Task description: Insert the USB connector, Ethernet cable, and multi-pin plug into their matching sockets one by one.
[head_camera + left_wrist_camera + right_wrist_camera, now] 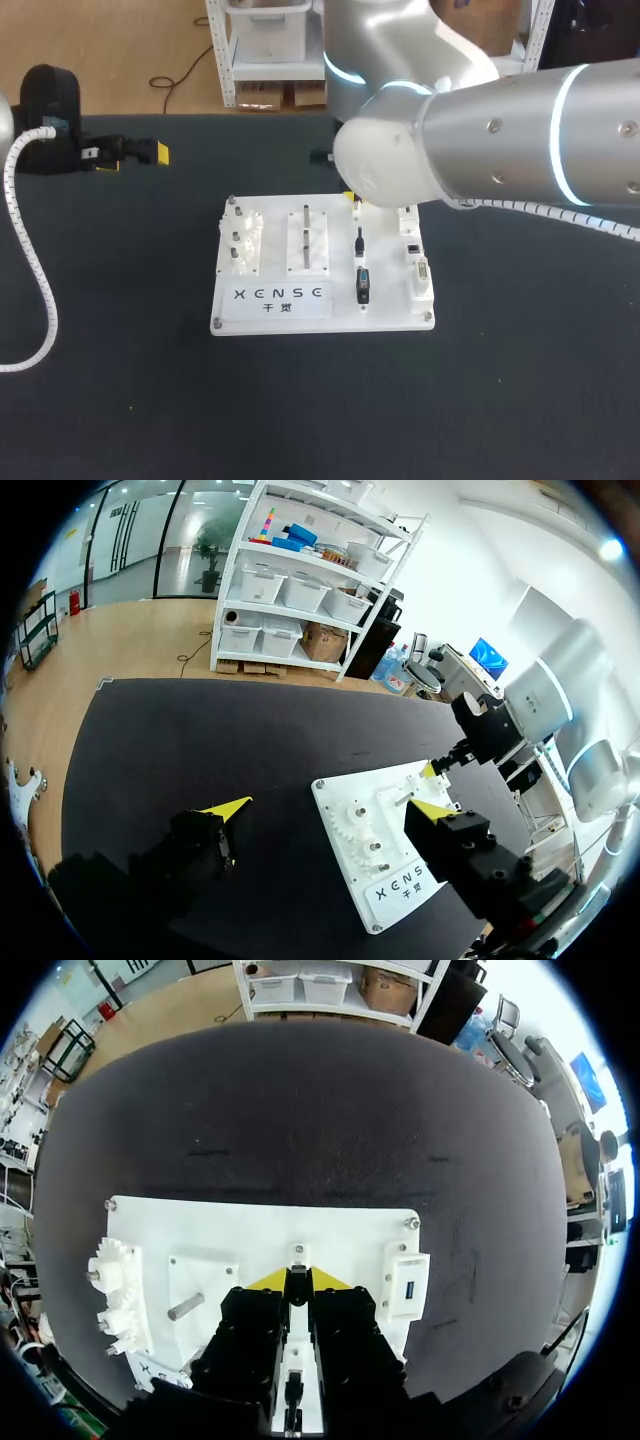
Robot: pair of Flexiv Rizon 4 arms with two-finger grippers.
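Listener: Table (120,400) first. What covers it?

Operator: Dark matte cloth. A white board (270,318) lies in the middle, with gears (240,240) at its left side and sockets (418,270) along its right. A thin plug (359,240) and a stubby plug (363,286) stand in a row beside those sockets.

Listener: What does one view give you that another lacks?

Operator: From above, my right arm (500,130) hides its own claw. Its wrist view shows my right claw (298,1280) pinching a small dark plug (297,1290) over the board, near a blue-faced socket (405,1288). My left claw (330,807) is spread wide and holds nothing, well apart from the board.
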